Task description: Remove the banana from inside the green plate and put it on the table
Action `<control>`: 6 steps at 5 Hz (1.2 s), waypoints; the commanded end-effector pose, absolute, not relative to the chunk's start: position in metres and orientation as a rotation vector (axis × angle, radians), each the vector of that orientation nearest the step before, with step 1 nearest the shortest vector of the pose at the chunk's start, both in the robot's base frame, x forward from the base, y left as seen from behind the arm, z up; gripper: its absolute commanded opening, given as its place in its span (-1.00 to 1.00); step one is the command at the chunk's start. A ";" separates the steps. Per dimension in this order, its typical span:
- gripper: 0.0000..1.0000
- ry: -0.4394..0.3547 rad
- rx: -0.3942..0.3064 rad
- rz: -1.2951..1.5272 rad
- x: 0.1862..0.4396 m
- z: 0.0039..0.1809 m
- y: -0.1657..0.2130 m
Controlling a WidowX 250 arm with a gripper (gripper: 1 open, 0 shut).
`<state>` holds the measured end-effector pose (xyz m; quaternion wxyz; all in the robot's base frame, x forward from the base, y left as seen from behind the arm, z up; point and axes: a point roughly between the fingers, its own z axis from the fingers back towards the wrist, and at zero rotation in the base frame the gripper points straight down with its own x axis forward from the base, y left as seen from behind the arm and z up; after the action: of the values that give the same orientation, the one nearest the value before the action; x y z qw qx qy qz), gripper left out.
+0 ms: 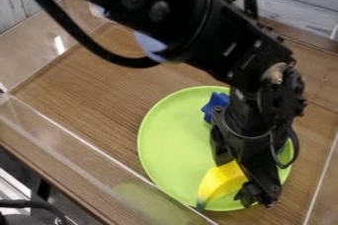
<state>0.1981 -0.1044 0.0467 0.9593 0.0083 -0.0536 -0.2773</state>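
The yellow banana [219,182] lies near the front rim of the lime-green plate [169,135], at the lower right of the camera view. My black gripper [248,176] points straight down right over the banana, its fingers standing open around the banana's upper end. The arm hides part of the banana and the back right of the plate. A small blue block [212,102] shows on the plate just behind the gripper. The brown wood-grain table [99,81] spreads to the left.
Clear acrylic walls [46,140] border the table at the front and left. A blue object [148,39] peeks out from behind the arm toward the back. Bare wood lies left of and behind the plate.
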 end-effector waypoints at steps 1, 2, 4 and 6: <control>1.00 -0.123 0.007 -0.541 0.202 0.048 -0.103; 1.00 -0.124 0.002 -0.530 0.204 0.046 -0.103; 1.00 -0.123 0.000 -0.516 0.206 0.041 -0.102; -1.00 -0.121 -0.001 -0.510 0.208 0.037 -0.101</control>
<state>0.2049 -0.1010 0.0338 0.9658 0.0005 -0.0513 -0.2543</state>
